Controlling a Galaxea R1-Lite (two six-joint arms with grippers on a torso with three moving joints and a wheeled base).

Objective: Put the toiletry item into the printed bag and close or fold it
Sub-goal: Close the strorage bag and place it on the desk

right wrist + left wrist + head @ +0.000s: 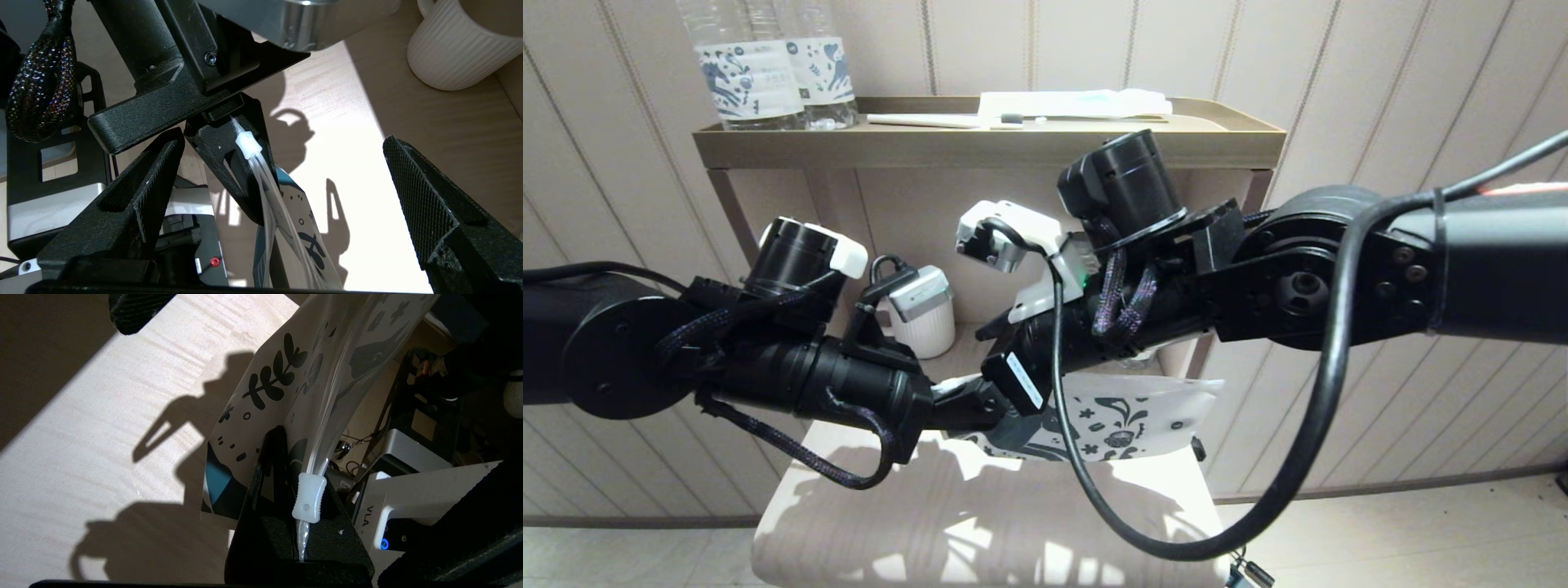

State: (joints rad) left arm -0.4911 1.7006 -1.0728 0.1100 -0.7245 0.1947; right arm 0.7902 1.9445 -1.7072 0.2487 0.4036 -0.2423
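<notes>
The printed bag (1131, 420), white with dark-blue motifs, hangs just above the pale wooden surface (980, 523). My left gripper (978, 412) is shut on its zip edge, right beside the white slider (309, 498); the bag (278, 384) stretches away from the jaws. My right gripper (998, 359) is open, its two black fingers (151, 179) spread wide on either side of the left gripper's tips and the slider (248, 143), touching neither. The bag (302, 228) runs down between them. The toiletry item is out of view.
A ribbed white mug (927, 322) stands on the lower shelf behind the grippers. The top tray (988, 147) holds two horse-labelled clear bottles (768, 73), a white-handled toothbrush (923, 120) and a plain white-and-light-blue packet (1078, 102).
</notes>
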